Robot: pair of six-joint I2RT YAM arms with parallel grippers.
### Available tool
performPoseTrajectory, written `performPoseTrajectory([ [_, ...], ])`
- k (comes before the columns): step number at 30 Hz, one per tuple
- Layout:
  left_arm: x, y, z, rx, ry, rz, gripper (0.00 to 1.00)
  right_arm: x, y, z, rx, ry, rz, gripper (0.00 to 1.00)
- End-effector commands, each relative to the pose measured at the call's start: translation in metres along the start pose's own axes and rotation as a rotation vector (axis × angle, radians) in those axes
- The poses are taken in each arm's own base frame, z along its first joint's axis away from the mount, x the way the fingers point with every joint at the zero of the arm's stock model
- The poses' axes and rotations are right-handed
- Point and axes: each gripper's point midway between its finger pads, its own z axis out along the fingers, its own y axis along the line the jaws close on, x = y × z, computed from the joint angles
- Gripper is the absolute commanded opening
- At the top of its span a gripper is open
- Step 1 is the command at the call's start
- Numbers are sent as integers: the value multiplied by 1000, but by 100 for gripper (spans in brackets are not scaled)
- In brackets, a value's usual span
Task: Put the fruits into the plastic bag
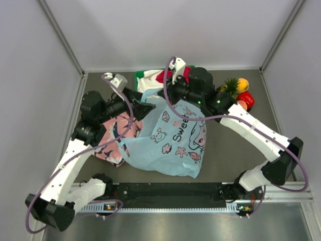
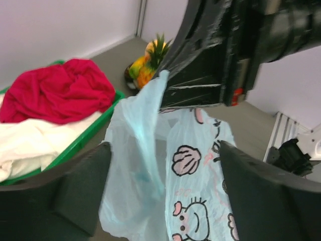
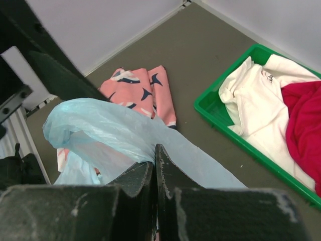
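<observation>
The light-blue plastic bag [image 1: 170,140] printed "Sweet" lies mid-table, its top lifted. My right gripper [image 1: 168,96] is shut on the bag's upper edge, and the right wrist view shows its fingers [image 3: 155,155] pinched on the blue film [image 3: 100,125]. My left gripper [image 1: 148,108] is open right beside it; in the left wrist view [image 2: 165,196] its jaws stand wide apart with loose bag film [image 2: 145,165] between them. The pineapple [image 1: 231,86], mango [image 1: 243,84], red pepper-like fruit [image 1: 246,99] and peach [image 1: 242,105] sit together at the back right, outside the bag.
A green tray [image 3: 225,125] of white and red clothes [image 1: 150,78] stands at the back, just behind both grippers. A pink shark-print cloth [image 1: 113,133] lies left of the bag under my left arm. Grey walls close in the table's sides and back.
</observation>
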Motion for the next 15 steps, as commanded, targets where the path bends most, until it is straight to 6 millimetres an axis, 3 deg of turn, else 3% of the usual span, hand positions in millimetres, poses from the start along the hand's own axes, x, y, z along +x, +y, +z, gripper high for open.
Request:
performPoseTrajectory([
  [1,1,10,16,-39,54,40,79,-9,7,-7,-41,-21,-8,0],
  [3,1,8,19,-48,56,58,65,-8,7,-6,-40,-16,-7,0],
  [4,2,9,20,-52,57,60,46,-8,7,-6,-42,-15,-7,0],
  [6,-1,9,22,-62,52,65,25,-6,6,-6,-36,-8,-9,1],
  [7,-1,11,22,-73,53,66,4,-6,5,-6,-30,-4,-8,3],
  [8,-1,14,21,-92,59,65,0,-6,0,-7,-4,-5,-8,6],
  [11,-13,27,17,-189,29,74,0,-7,-14,-12,84,-3,6,21],
  [15,-40,32,14,-254,-29,64,0,-7,-23,-22,151,-5,30,53],
])
